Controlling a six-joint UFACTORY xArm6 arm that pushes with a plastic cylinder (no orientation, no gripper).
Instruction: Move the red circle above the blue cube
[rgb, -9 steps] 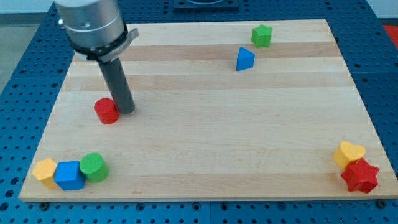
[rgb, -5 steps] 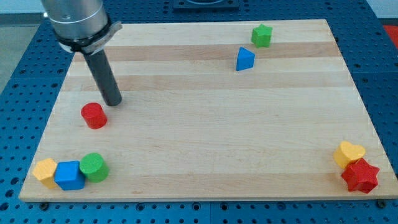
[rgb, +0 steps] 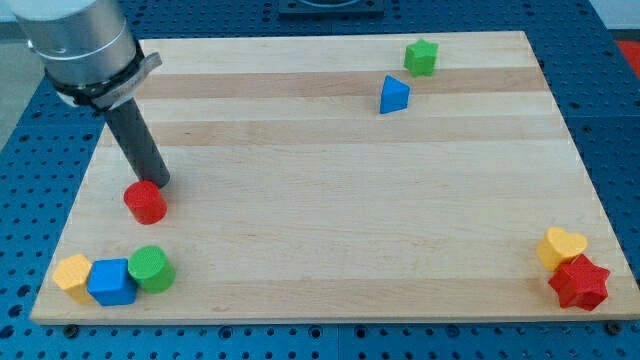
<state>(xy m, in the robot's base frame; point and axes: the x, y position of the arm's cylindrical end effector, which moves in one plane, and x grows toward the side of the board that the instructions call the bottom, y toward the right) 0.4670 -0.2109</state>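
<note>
The red circle (rgb: 146, 202) is seen on the left part of the wooden board (rgb: 330, 200), above the cluster in the bottom-left corner and apart from it. My tip (rgb: 157, 184) is planted just beside the red circle's upper right edge, touching it or very nearly so (the exact contact cannot be made out). The rod ends plainly, with nothing clamped or carried on it.

The blue cube (rgb: 111, 282) is found below the red circle, a little toward the view's left. It is flanked by a yellow block (rgb: 73, 273) pressed against its left side and a green cylinder (rgb: 150, 268) touching its right side, so the three form a tight row along the board's bottom edge.

Farther out, a blue triangular block (rgb: 394, 95) is placed near the view's top, right of centre, with a green block (rgb: 421, 56) close by, above it and to its right. In the bottom-right corner a yellow heart (rgb: 560, 246) is set against a red star (rgb: 579, 282), the two touching.

No bins, trays or other containers are shown; every block rests directly on the board.
</note>
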